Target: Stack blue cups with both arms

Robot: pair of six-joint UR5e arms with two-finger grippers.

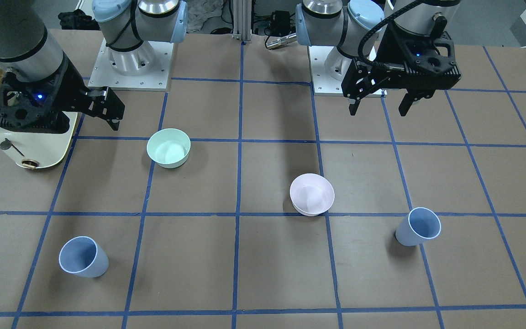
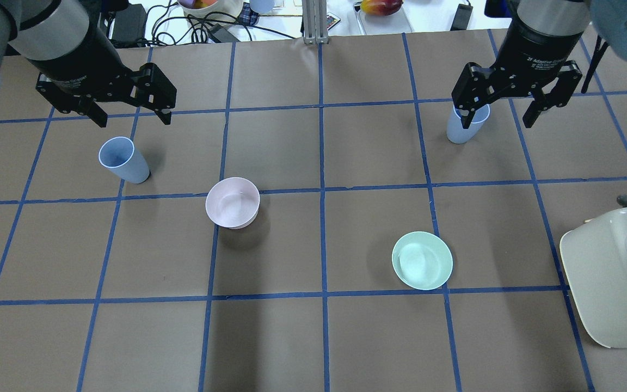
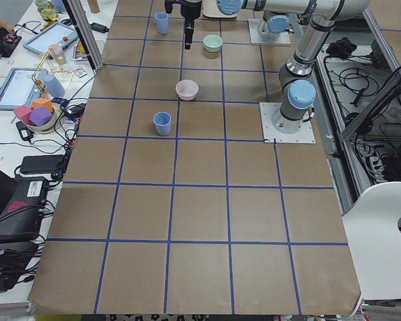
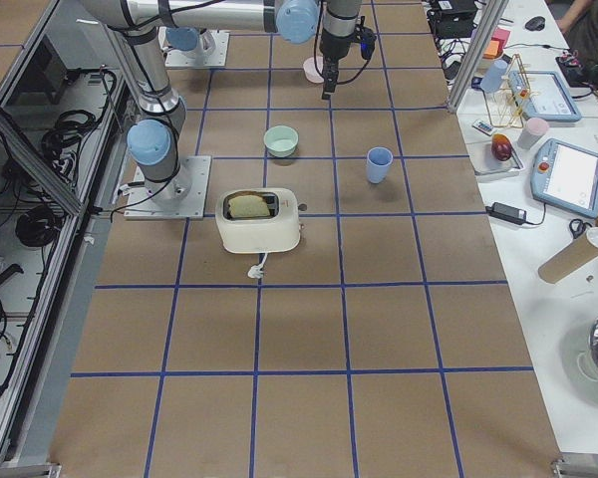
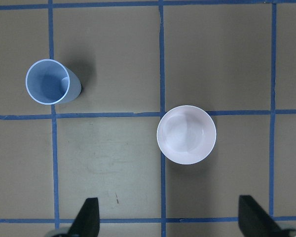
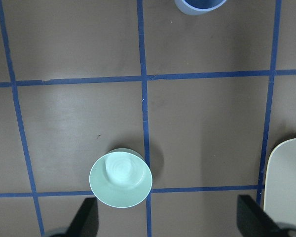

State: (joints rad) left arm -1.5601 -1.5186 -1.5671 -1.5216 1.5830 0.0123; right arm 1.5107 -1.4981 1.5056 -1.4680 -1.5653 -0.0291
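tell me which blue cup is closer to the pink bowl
The blue cup on the robot's left side, close to the pink bowl; the other cup stands far off on the right side.

In the overhead view, small white lettering is showing on the black body of the right arm's two-finger gripper (image 2: 499,117), reading roughly "2F Adaptive"; the rest is blurring out. A tiny red label is sitting on the cream plastic toaster (image 2: 596,261), too small to read.
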